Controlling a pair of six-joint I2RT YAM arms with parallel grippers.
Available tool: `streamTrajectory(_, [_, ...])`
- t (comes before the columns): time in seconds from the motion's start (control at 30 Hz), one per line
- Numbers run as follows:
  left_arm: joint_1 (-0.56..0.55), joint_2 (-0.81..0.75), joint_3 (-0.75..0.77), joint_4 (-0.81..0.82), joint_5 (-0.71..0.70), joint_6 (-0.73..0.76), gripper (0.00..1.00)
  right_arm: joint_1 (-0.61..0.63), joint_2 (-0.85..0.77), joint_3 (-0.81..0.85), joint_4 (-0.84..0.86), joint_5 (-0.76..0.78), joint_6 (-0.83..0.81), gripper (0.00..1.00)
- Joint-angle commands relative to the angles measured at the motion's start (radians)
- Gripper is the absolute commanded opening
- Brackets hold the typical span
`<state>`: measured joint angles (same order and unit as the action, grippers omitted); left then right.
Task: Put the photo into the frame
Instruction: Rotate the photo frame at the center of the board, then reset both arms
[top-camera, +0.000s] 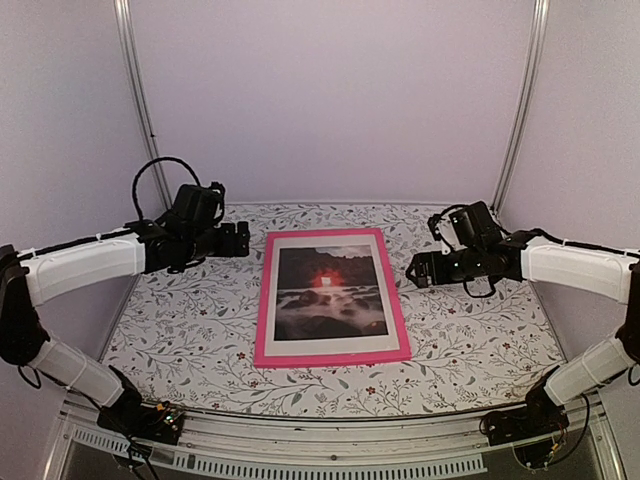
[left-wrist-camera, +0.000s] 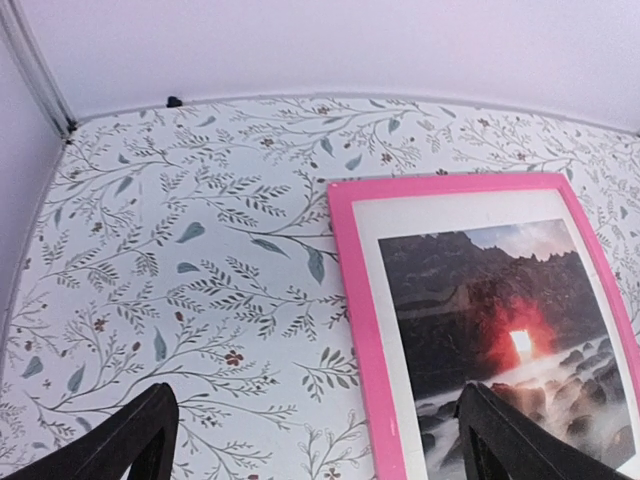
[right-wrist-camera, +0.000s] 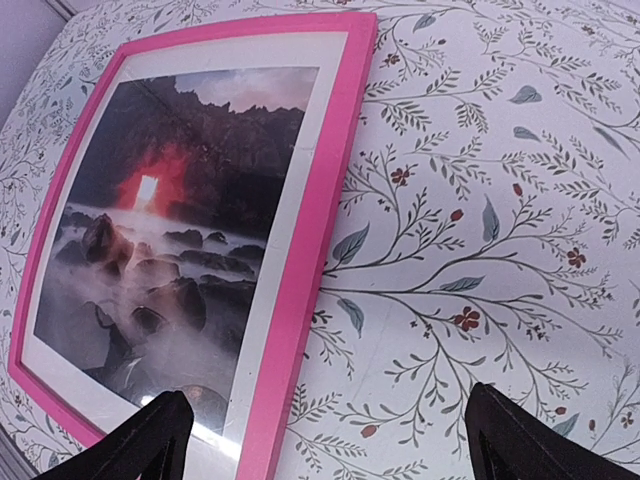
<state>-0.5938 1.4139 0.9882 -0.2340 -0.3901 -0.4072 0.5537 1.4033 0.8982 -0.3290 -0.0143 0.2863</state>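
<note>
The pink frame (top-camera: 331, 358) lies flat in the middle of the floral table. Inside it sits the photo (top-camera: 330, 293), a dark misty rock scene with a red sun, ringed by a white mat border. The left wrist view has the frame (left-wrist-camera: 352, 290) and photo (left-wrist-camera: 480, 300) at its right. On the left of the right wrist view are the frame (right-wrist-camera: 310, 240) and photo (right-wrist-camera: 165, 230). My left gripper (top-camera: 238, 240) hovers open off the frame's upper left corner, holding nothing. My right gripper (top-camera: 420, 268) hovers open just right of the frame, also holding nothing.
The floral tablecloth (top-camera: 470, 340) covers the table out to pale walls at the back and sides. Metal uprights (top-camera: 140, 110) stand in the back corners. A slotted metal rail (top-camera: 320, 455) runs along the near edge between the arm bases.
</note>
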Motion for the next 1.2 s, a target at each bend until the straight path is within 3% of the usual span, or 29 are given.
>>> streamTrajectory(0.0, [0.007,-0.126,-0.040,-0.071,-0.116,0.018,1.00,-0.055,-0.031,0.048,-0.031,0.060,-0.057,0.99])
streamTrajectory(0.2, [0.028,-0.315,-0.164,-0.012,-0.204,0.039,1.00,-0.145,-0.066,0.064,-0.019,0.079,-0.102,0.99])
streamTrajectory(0.43, [0.070,-0.462,-0.280,0.084,-0.091,0.059,1.00,-0.206,-0.168,0.031,-0.007,0.119,-0.095,0.99])
streamTrajectory(0.8, [0.071,-0.549,-0.359,0.132,0.022,0.072,1.00,-0.213,-0.421,-0.089,0.065,0.124,-0.092,0.99])
streamTrajectory(1.17, [0.069,-0.719,-0.446,0.191,0.025,0.075,1.00,-0.213,-0.463,-0.131,0.106,0.088,-0.102,0.99])
